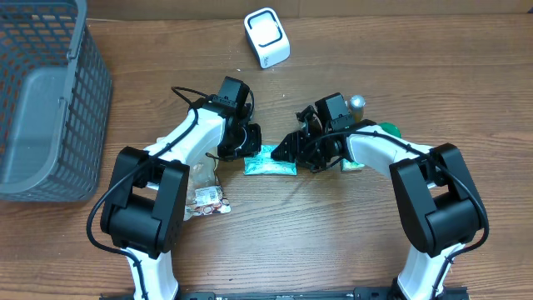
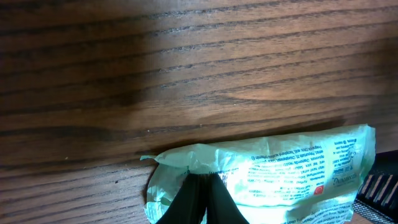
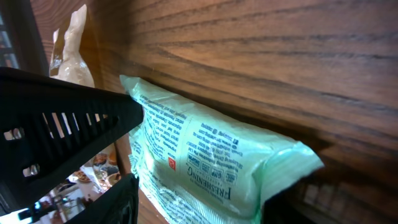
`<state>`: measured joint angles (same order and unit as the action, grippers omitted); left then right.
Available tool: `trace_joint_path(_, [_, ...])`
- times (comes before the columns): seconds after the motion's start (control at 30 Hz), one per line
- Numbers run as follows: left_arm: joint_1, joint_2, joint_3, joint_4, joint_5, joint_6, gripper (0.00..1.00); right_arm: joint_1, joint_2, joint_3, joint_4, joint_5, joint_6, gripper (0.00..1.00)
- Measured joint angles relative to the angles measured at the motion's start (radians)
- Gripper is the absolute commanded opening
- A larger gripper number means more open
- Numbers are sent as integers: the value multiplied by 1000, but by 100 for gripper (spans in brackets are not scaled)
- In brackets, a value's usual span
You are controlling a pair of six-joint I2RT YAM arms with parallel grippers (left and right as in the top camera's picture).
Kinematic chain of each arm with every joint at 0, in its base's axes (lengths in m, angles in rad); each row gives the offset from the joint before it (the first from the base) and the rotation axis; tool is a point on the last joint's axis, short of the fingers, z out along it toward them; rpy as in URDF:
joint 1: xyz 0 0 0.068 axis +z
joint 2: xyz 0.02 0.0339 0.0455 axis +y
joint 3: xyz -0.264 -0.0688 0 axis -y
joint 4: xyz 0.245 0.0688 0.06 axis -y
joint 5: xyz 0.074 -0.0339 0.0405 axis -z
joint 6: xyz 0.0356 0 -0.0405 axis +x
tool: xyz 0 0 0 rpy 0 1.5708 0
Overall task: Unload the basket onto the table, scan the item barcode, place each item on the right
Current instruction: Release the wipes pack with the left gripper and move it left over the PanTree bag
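Mint-green plastic film: the packet (image 1: 271,162) lies flat on the wood table (image 1: 333,242), centre, between the two arms. It looks like a soft wipes pack, printed text side up in both wrist views. No barcode is readable from these frames.

The left gripper (image 1: 252,152) is closed. In the left wrist view its tips (image 2: 199,198) come together on the crimped end seam of the packet (image 2: 280,168), so it reads as a pinch on that flap.

The right gripper (image 1: 293,150) straddles the other end. In the right wrist view its fingers stand apart with the packet (image 3: 205,155) between them. Cannot tell if the pads press on it yet.

Handling judgement:
- Light, floppy and squashy; it will sag or fold if lifted by one end only.
- The film is smooth and probably slippery, so a pinch on the body may slide.
- The flat sealed end seams are the best hold, being thin and stiffer, and they don't cover the print.
- Not fragile, so a firm squeeze is fine.
- Holding both ends keeps it taut and flat for presenting.

The white scanner (image 1: 266,37) sits at the far edge, well apart from the packet. The grey basket (image 1: 83,50) is far left. A small snack pack (image 1: 208,200) lies near the left arm's base.
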<state>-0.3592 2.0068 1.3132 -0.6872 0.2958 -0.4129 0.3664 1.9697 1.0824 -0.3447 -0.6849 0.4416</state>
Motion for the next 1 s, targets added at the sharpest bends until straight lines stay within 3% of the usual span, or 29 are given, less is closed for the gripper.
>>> trace_joint_path(0.13, [0,0,0,0,0,0,4,0,0,-9,18,-21,5,44])
trace_joint_path(0.63, [2,0,0,0,-2,0,4,-7,0,-16,76,-117,10,36])
trace_joint_path(0.77, [2,0,0,0,-2,0,4,-7,0,-16,79,-121,10,28])
trace_joint_path(1.0, [2,0,0,0,-3,0,4,-7,0,-17,92,-126,11,28])
